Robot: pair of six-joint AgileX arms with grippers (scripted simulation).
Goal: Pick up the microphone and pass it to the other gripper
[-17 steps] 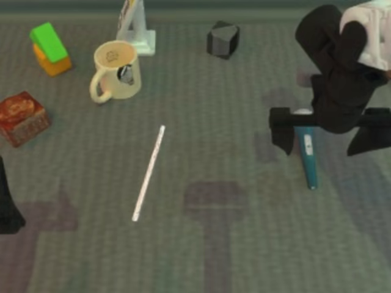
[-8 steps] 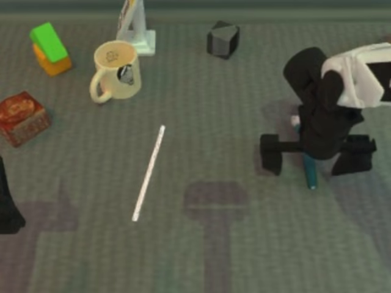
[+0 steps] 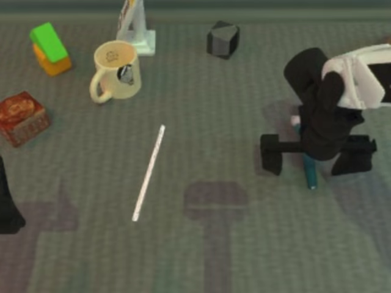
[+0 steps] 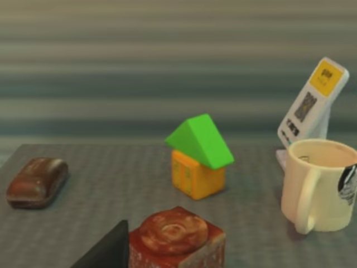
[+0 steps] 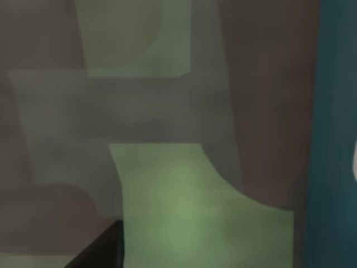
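The microphone lies on the table at the right, mostly covered by my right arm. Its teal handle tip [image 3: 311, 178] pokes out below the wrist and a bit of whitish head [image 3: 295, 120] shows above. My right gripper [image 3: 313, 156] is low over it and open, one black finger on each side of the handle, not touching. In the right wrist view the teal handle [image 5: 332, 139] runs along one edge, with one finger [image 5: 103, 248] showing. My left gripper [image 3: 7, 207], the other gripper, stays parked at the table's left edge, one finger [image 4: 109, 251] visible.
A thin white stick [image 3: 149, 173] lies mid-table. At the back left stand a cream mug [image 3: 116, 70], a green-and-orange block [image 3: 50, 49], a red-brown box [image 3: 22, 117] and a white card stand [image 3: 137, 27]. A dark grey block [image 3: 222, 39] sits at the back.
Over the last second my right gripper has come down and toward the table's front over the microphone, covering most of it. It has barely moved in the last half second. The left arm is still.
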